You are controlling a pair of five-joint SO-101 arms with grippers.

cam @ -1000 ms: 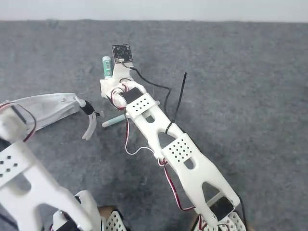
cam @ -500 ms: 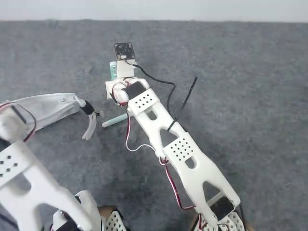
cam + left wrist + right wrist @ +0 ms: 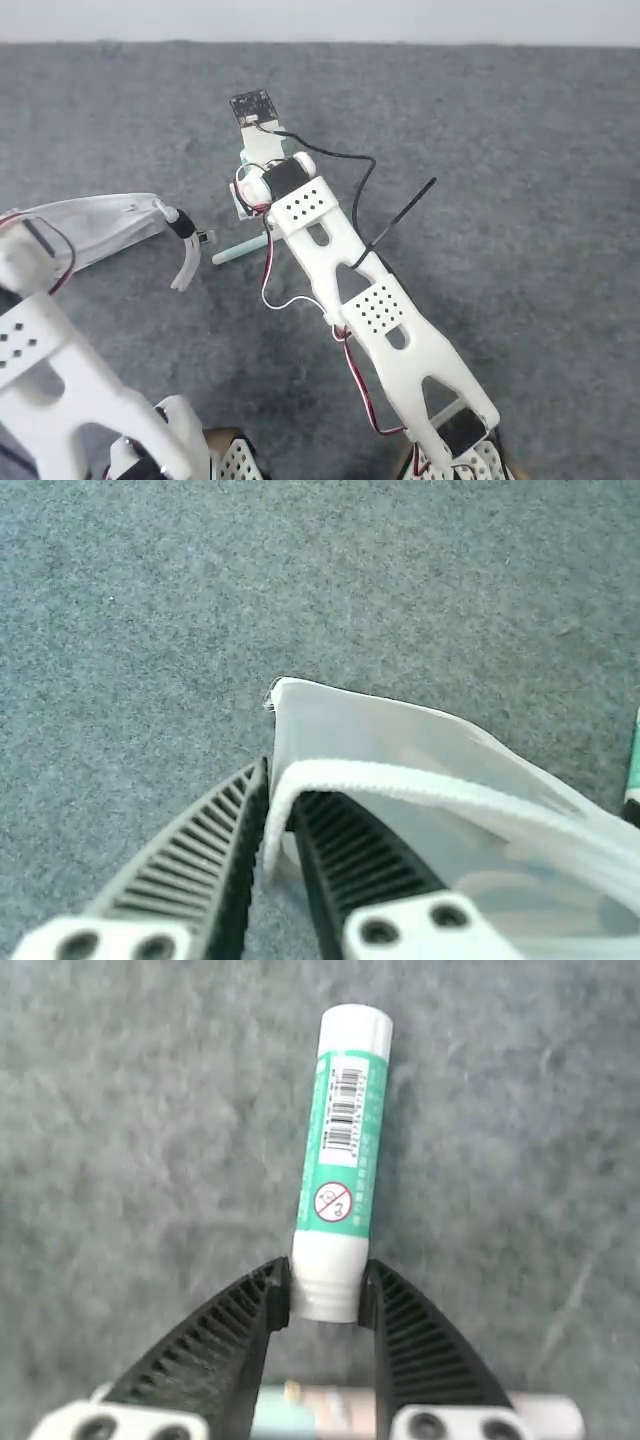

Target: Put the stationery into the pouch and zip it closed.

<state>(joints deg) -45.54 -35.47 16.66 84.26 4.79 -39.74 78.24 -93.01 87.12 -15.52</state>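
Your right gripper (image 3: 324, 1295) has swung over, upper centre, and pinches the glue stick (image 3: 344, 1150); pocketing comes next. Left gripper (image 3: 278, 825) clamps the pouch (image 3: 400, 740) rim.

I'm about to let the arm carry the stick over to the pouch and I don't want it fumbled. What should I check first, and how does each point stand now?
1. Right claw shut on the glue stick: ok, it clamps the white end.
2. Glue stick sits straight in the grip: ok, it points directly out from the claw.
3. Left claw holds the pouch: ok, shut on the zipper edge.
4. Pouch mouth wide enough for the stick: cannot tell.
5. Glue stick lifted off the carpet: cannot tell.
6. All other stationery packed: not ok, a pale green pen lies on the carpet between the arms.
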